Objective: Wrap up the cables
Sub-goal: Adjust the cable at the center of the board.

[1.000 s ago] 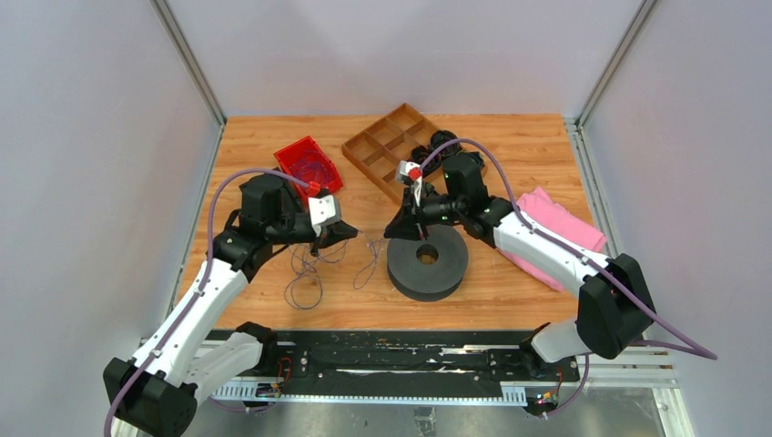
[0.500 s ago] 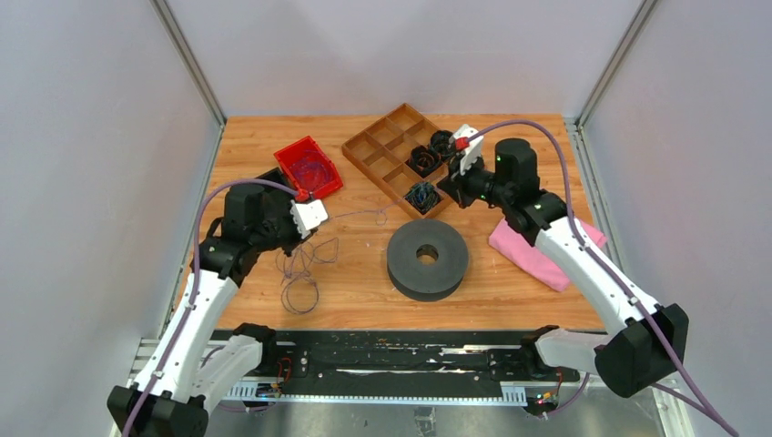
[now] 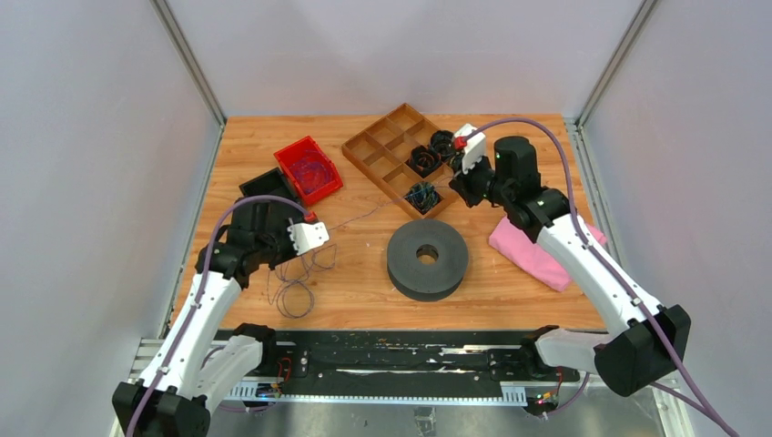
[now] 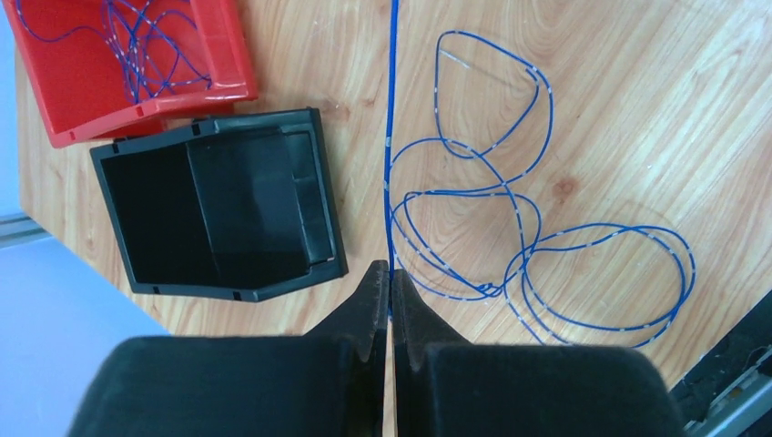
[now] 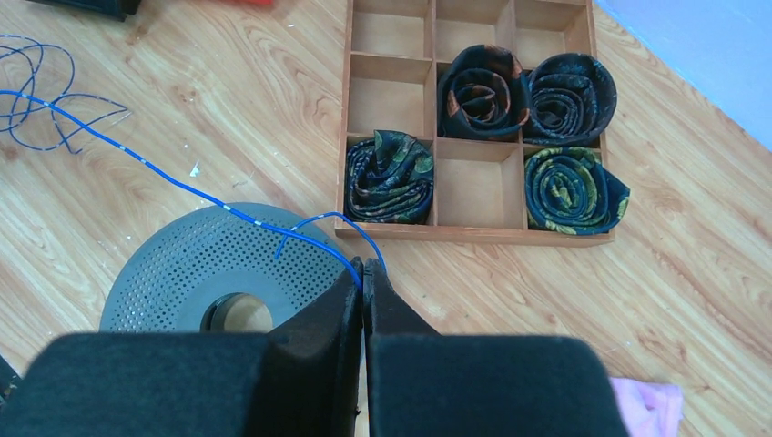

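A thin cable, blue in the wrist views, runs taut across the table (image 3: 364, 214). My left gripper (image 4: 390, 273) is shut on one stretch of it. Beyond those fingertips the cable (image 4: 510, 228) lies in loose loops on the wood (image 3: 296, 282). My right gripper (image 5: 362, 270) is shut on the cable's other end, whose short tail curls beside the fingertips (image 5: 350, 223). In the top view the left gripper (image 3: 311, 238) is at the left and the right gripper (image 3: 455, 193) hovers by the wooden tray (image 3: 369, 155). Several rolled-up patterned cloths sit in the tray's compartments.
A wide grey perforated spool (image 3: 428, 259) lies at the table's middle, below the taut cable. A red bin (image 3: 309, 168) holding loose cables and an empty black bin (image 4: 218, 209) stand at the left. A pink cloth (image 3: 537, 250) lies under the right arm.
The right gripper shut on the cable's end beside the spool, then swung back and right toward the tray. The left gripper drew toward the near left, stretching the cable between them.
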Action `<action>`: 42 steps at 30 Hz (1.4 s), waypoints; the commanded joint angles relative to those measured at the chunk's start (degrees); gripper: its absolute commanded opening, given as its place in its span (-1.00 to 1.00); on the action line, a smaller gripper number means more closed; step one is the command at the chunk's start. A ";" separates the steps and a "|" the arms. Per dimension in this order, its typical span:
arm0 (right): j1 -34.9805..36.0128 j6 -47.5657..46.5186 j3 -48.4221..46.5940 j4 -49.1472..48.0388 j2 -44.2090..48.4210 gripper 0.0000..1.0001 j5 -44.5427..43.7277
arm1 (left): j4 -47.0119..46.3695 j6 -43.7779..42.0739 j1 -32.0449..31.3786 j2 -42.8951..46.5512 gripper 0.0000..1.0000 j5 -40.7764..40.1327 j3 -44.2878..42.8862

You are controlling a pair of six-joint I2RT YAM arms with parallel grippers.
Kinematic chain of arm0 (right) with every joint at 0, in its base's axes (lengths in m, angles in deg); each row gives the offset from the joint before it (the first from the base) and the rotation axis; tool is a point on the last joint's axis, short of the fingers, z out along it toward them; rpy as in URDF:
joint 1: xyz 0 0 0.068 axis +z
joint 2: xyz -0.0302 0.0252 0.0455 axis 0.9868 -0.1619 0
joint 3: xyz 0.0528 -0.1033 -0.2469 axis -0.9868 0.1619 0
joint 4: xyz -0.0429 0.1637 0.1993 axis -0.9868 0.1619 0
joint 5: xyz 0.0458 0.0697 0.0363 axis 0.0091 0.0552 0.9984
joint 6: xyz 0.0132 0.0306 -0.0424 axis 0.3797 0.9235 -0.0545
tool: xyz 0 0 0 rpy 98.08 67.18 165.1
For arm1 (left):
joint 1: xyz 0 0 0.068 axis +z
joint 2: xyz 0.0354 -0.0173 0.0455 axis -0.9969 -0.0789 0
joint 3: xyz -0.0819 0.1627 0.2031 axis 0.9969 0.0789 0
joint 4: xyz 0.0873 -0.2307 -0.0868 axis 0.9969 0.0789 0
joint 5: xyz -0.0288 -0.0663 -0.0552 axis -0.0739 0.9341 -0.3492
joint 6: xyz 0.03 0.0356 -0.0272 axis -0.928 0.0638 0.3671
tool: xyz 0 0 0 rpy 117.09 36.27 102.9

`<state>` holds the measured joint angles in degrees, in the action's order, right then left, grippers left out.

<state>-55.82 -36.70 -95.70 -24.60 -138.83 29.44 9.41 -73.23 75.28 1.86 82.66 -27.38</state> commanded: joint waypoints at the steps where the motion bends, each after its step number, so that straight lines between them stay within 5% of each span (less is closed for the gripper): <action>1: 0.58 -3.12 -2.82 1.92 -0.96 -0.99 -2.77 | 0.33 -2.62 0.35 -0.77 -0.99 -3.39 0.99; 7: 4.24 -4.41 -3.52 1.98 -1.30 -0.99 5.55 | -0.15 -0.14 0.35 -3.15 -0.84 6.65 -0.36; 19: 14.36 -2.75 -11.07 5.27 -6.82 -0.99 -1.41 | -1.30 13.36 -0.49 -9.97 0.58 36.42 -12.64; 28: 15.45 2.95 -16.08 6.59 -10.32 -0.99 1.04 | -32.16 41.74 -9.49 -11.17 0.60 33.70 -9.32; 36: 15.41 4.03 -16.46 6.70 -10.81 -0.99 2.54 | -44.41 48.00 -13.36 -15.93 0.31 32.52 -5.67; 42: 15.42 3.88 -15.79 6.84 -10.96 -0.99 3.35 | -45.42 48.57 -16.18 -18.72 0.18 31.50 -7.50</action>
<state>-41.02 -33.58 -110.22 -18.59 -149.45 31.21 -31.17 -27.20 60.48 -15.71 114.42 -33.34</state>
